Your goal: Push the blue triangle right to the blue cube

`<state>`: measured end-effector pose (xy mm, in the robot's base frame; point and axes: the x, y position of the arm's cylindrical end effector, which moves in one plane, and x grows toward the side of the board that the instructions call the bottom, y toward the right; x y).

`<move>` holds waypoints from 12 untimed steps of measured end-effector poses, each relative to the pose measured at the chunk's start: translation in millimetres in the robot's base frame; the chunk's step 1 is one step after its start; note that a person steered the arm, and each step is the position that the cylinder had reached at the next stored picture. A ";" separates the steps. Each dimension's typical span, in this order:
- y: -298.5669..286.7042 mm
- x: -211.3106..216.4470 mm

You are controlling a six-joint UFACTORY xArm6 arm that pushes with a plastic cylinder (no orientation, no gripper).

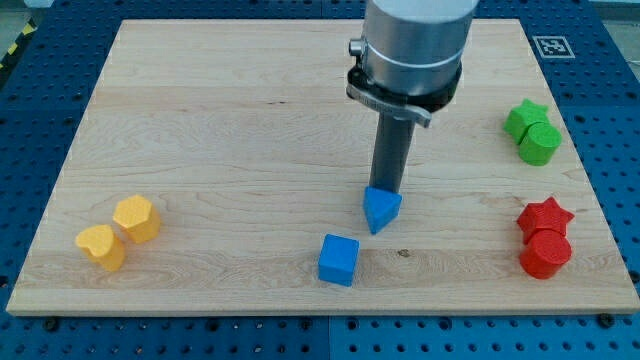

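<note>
The blue triangle lies on the wooden board, below the middle. The blue cube sits just below and to the left of it, a small gap apart. My tip comes down right at the top edge of the blue triangle, touching or nearly touching it. The arm's grey body hangs above it at the view's top.
A green star and a green cylinder-like block sit at the right edge. A red star and a red cylinder are below them. A yellow hexagon-like block and a yellow heart lie at the lower left.
</note>
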<state>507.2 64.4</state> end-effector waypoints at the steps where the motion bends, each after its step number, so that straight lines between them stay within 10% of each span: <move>1: 0.0 43.1; 12: -27.0 110.9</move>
<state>618.1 37.4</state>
